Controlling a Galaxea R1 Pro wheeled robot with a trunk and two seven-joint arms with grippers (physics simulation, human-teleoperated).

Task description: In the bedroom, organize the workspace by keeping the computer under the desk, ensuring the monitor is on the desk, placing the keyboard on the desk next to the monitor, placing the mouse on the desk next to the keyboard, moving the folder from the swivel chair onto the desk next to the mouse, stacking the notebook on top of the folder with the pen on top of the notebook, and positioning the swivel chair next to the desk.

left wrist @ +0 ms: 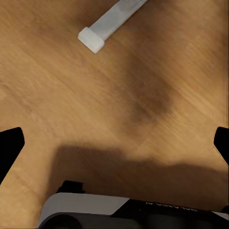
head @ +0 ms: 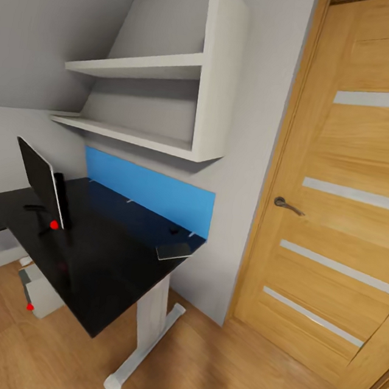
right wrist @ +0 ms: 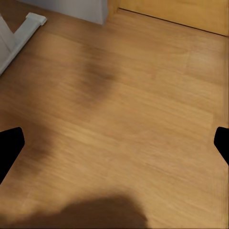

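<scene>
Black-topped desk (head: 105,269) bears the monitor (head: 39,183) and notebook (head: 173,251); both grippers' fingers spread apart, empty.

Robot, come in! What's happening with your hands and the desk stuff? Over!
Left hand open, empty, over floor. Right hand the same. Monitor on desk, computer under it, notebook at desk's corner. Nothing blocking.

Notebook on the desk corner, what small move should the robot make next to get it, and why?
Probably roll closer to the desk: the notebook lies at its far corner by the blue panel, while both wrist cameras see just floor between spread fingertips.
</scene>
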